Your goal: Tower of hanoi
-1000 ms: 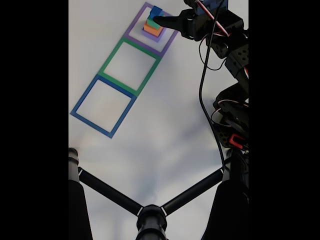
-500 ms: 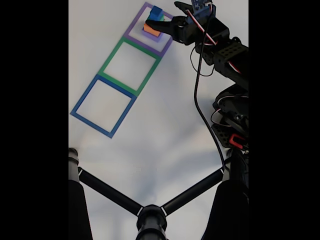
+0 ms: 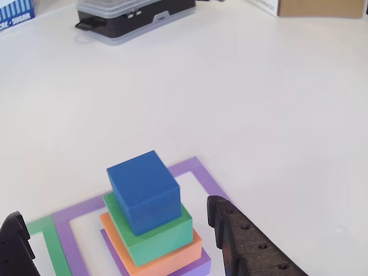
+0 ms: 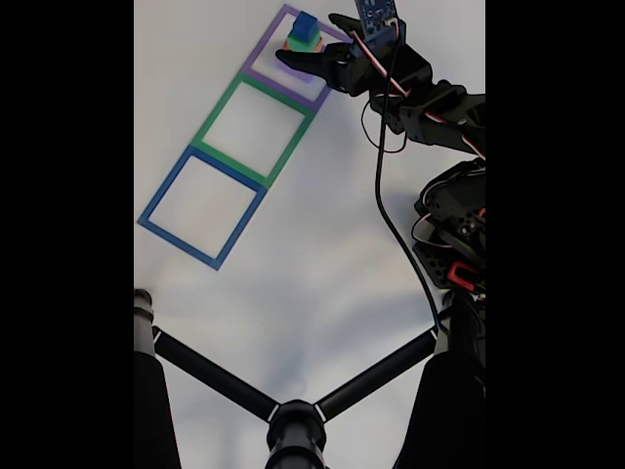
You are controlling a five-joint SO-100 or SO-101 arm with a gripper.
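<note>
The tower of hanoi stands as one stack inside the purple tape square (image 3: 195,169): blue block (image 3: 144,187) on top, then green (image 3: 169,233), orange (image 3: 178,259) and purple (image 3: 201,267) at the bottom. In the fixed view the stack (image 4: 304,33) is at the top, within the purple outline (image 4: 256,70). My gripper (image 3: 115,213) is open and straddles the stack, one black finger (image 3: 14,244) on the left and the other finger (image 3: 241,244) on the right, neither touching it. The fixed view shows the gripper (image 4: 314,39) reaching in from the right.
Green (image 4: 252,122) and blue (image 4: 202,207) tape squares lie in a row below the purple one. A dark plastic case (image 3: 132,14) and a cardboard box (image 3: 322,7) sit at the far table edge. Black tripod legs (image 4: 293,410) cross the bottom of the fixed view.
The arm has stretched further toward the stack, and the gripper's fingers have moved with it, left and a little down in the fixed view. The stack has not moved.
</note>
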